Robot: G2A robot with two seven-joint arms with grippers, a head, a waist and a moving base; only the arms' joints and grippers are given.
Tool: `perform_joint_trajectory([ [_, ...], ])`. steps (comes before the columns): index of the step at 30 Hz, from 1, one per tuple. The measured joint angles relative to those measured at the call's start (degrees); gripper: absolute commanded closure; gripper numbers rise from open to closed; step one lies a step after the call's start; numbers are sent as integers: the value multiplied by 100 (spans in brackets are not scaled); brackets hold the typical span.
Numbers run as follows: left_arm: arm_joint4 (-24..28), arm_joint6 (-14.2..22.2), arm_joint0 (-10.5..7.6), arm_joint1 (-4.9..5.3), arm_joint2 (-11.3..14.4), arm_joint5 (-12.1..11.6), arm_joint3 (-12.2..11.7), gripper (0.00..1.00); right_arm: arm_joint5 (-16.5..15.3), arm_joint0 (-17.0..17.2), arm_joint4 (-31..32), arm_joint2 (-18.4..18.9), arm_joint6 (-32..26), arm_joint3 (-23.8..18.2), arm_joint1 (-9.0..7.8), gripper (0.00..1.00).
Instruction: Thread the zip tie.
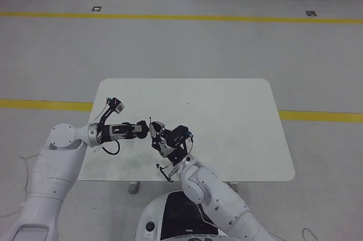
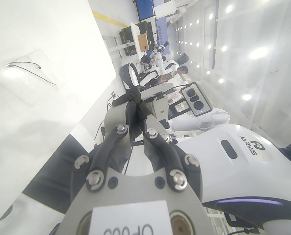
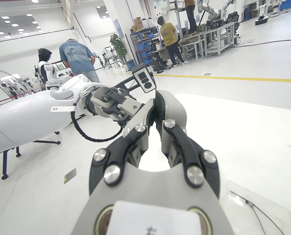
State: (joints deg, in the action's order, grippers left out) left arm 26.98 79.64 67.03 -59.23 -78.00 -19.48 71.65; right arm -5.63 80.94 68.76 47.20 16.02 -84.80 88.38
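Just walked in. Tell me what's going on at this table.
Both arms meet tip to tip above the left part of the table. The left gripper and right gripper are both shut. A thin dark strand, probably the zip tie, sticks up between them, but which one holds it is unclear. Another black strand lies on a clear sheet on the table.
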Motion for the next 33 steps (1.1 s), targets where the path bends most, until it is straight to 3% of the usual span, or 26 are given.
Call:
perform_joint_trajectory([
  [10,0,0,0,0,0,0,0,100,1,-8,-15,-5,-21,49,2,97],
  [11,0,0,0,0,0,0,0,100,-1,-8,-17,-5,-27,53,2,61],
  [12,0,0,0,0,0,0,0,100,-1,-8,-21,-4,-31,55,2,10],
  [13,0,0,0,0,0,0,0,100,1,-6,-33,-2,-30,55,2,0],
  [33,0,0,0,0,0,0,0,100,-113,130,-32,101,99,-41,-42,0],
])
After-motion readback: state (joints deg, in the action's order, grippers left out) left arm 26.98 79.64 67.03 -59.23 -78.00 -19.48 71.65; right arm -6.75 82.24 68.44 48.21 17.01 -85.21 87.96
